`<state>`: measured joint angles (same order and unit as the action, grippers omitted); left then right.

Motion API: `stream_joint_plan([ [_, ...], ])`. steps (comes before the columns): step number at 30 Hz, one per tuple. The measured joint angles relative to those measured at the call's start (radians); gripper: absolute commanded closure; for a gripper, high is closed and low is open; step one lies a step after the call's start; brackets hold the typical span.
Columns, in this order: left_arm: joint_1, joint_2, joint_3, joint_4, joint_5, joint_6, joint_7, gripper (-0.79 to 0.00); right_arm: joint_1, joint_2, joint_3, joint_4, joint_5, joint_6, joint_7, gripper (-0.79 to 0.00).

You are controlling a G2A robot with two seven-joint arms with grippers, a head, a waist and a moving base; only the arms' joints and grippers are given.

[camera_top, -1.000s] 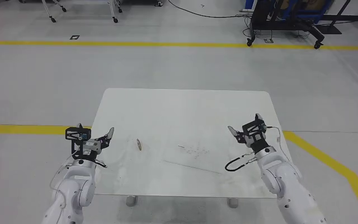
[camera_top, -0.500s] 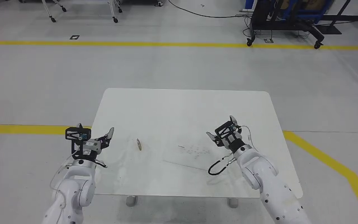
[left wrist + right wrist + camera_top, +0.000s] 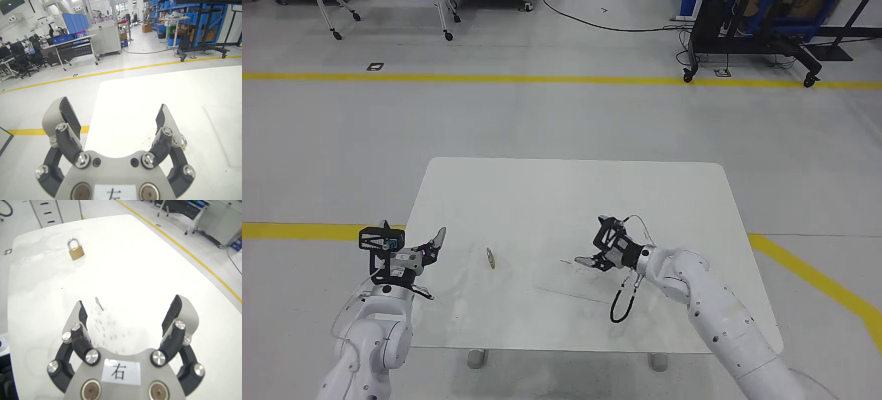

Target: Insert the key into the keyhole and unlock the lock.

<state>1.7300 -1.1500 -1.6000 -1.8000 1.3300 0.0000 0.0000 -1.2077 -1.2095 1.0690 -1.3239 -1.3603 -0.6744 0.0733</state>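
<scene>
**A:** How was the right pincer (image 3: 128,306)?

**B:** It was wide open. Its two ribbed black pads (image 3: 83,315) were far from each other and nothing was between them. It was above the middle part of the white table with rounded corners (image 3: 132,247). No fingertip touched the surface.

**A:** And the key?

**B:** The small, thin silver metal key (image 3: 99,303) lay flat on the table just past the fingertips. It was nearer to one finger than to the other, and neither finger touched it. (From above it was only a thin line just beside the pincer, on its left.) Under the pincer the table had a group of short dark scuff marks (image 3: 105,330).

**A:** Where was the lock?

**B:** The brass padlock with a silver steel shackle (image 3: 76,250) stood upright, well apart from the key and farther to the left. The shackle looked closed in the body.

**A:** And the left pincer?

**B:** The left pincer (image 3: 113,111) was also open and empty, at the left edge of the table. The padlock was near it, partly hidden behind one of its fingers (image 3: 169,121). So the padlock was between the two pincers, closer to the left one.
</scene>
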Motion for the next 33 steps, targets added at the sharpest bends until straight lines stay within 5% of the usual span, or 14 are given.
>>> stream_joint_plan([
  [3, 0.0, 0.0, 0.0, 0.0, 0.0, 0.0, 0.0, -0.785, 0.059, -0.01, -0.05, 0.082, 0.009, -0.102, -0.054, -0.785],
  [6, 0.0, 0.0, 0.0, 0.0, 0.0, 0.0, 0.0, -0.785, 0.112, -0.024, -0.083, 0.18, 0.035, -0.135, -0.064, -0.576],
  [15, 0.0, 0.0, 0.0, 0.0, 0.0, 0.0, 0.0, -0.785, 0.222, -0.078, -0.227, 0.303, 0.019, -0.095, 0.014, -0.348],
  [17, 0.0, 0.0, 0.0, 0.0, 0.0, 0.0, 0.0, -0.785, 0.236, -0.085, -0.252, 0.314, -0.01, -0.091, 0.01, -0.249],
  [20, 0.0, 0.0, 0.0, 0.0, 0.0, 0.0, 0.0, -0.785, 0.251, -0.092, -0.274, 0.332, -0.036, -0.079, 0.01, 0.0],
  [33, 0.0, 0.0, 0.0, 0.0, 0.0, 0.0, 0.0, -0.785, 0.257, -0.09, -0.29, 0.317, -0.129, -0.051, -0.07, 0.0],
])
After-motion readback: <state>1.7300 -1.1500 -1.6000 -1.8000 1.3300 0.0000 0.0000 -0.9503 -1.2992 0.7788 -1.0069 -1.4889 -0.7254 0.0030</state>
